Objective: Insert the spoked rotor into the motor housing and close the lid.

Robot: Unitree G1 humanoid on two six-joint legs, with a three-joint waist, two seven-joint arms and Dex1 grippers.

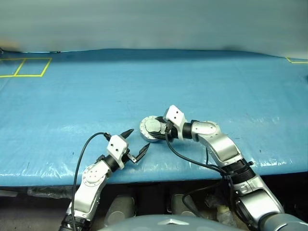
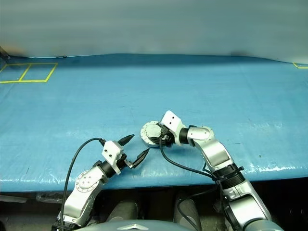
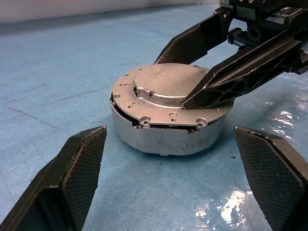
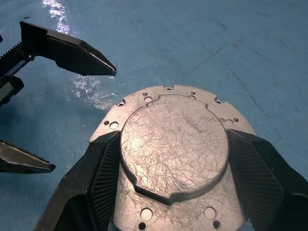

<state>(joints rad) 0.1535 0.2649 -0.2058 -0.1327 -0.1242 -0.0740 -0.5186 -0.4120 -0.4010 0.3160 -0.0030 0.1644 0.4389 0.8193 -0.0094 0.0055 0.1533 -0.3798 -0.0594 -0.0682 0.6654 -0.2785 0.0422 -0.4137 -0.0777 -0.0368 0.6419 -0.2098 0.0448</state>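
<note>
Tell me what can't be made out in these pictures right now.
- Spoked rotor: the lid covers the motor housing, so its inside is hidden.
- Lid's hinge: not visible in either wrist view.
- Right gripper: whether its fingers actually press the lid's raised centre is unclear.

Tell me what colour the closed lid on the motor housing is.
Plain scratched silver-grey metal; the lid shows best in the right wrist view.

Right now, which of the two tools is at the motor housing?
The right tool: its fingers flank the raised centre of the closed lid on the motor housing. The left tool hangs open, short of it.
</note>
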